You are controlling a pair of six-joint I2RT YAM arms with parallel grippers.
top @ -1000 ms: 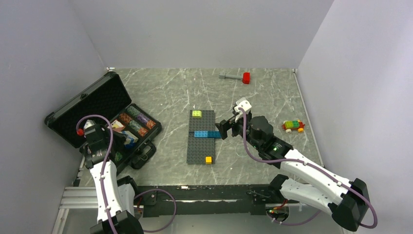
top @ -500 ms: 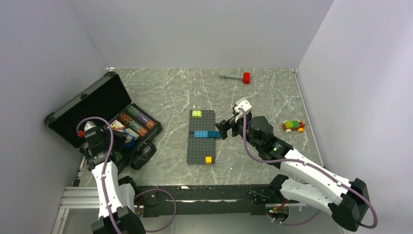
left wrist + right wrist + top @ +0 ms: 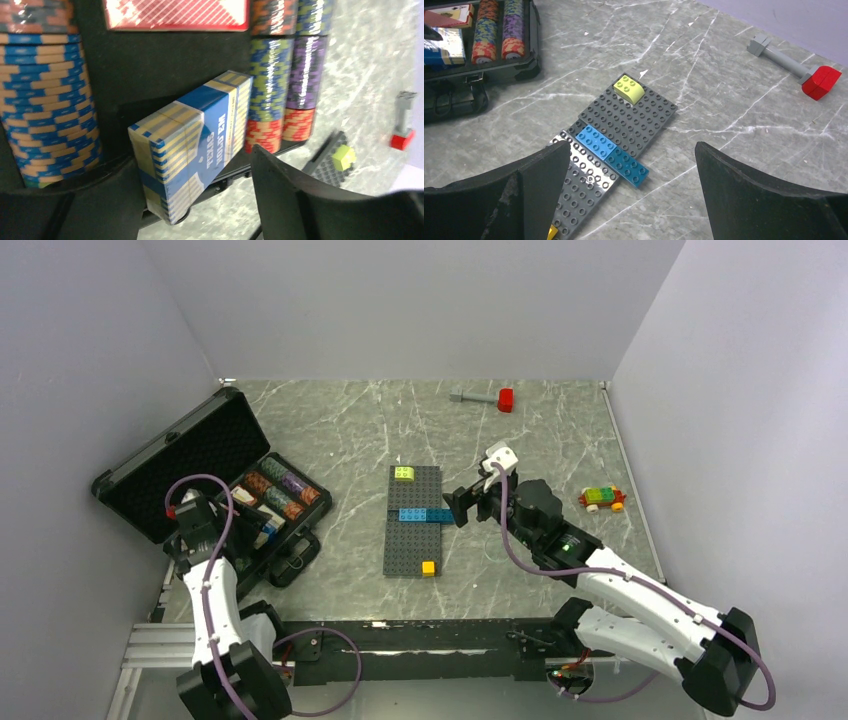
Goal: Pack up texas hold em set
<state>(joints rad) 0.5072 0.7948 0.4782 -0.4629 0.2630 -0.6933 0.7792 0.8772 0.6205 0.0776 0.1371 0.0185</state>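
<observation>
The black case (image 3: 180,455) stands open at the left, lid leaning back. Its tray holds rows of chips (image 3: 50,100) and the pink card pack (image 3: 175,15). The blue-white card pack (image 3: 200,135) lies tilted across the tray's front rim. My left gripper (image 3: 195,195) is open around the pack's near end, with a gap on the right-finger side; it also shows in the top view (image 3: 205,530). My right gripper (image 3: 631,165) is open and empty above the table beside the baseplate. I cannot make out the buttons.
The dark grey brick baseplate (image 3: 412,530) with coloured bricks lies mid-table. The red-headed hammer (image 3: 490,398) lies at the back. A small brick car (image 3: 602,499) sits at the right. The case's handle (image 3: 290,565) sticks out toward the near edge.
My left arm has dropped slightly and its gripper has opened. The right arm has not moved.
</observation>
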